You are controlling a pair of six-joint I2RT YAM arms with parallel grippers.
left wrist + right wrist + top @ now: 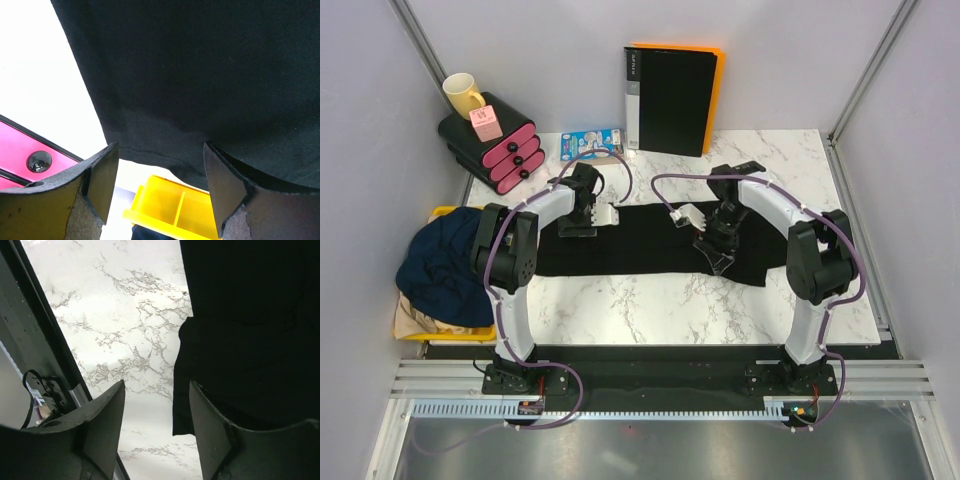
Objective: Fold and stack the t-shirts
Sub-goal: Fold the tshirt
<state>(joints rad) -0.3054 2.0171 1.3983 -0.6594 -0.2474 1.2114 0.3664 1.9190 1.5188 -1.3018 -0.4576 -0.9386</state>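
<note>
White marble-pattern table (650,305). Rigid black binder with orange back (670,100) stands upright at the rear wall. Back-left: black drawer unit with pink fronts (510,160), with a yellow mug (463,95) and small pink box (486,124) on top. Flat blue printed packet (592,143) just beside it. Yellow plastic bin (165,200) at left edge.

Robot lab cell: grey panel walls (360,120), aluminium rails (880,380).

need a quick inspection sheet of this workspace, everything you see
surface: white marble table
job's things: black t-shirt spread flat across the middle; navy t-shirt heaped over tan t-shirt in yellow bin at the left edge
clutter: binder upright at the back wall; drawer unit with mug on top; small packet beside it
grippers: left pincer open over the black shirt's left end; right pincer open over its right part
cables: purple cables along both arms
surroundings: grey walls
</note>
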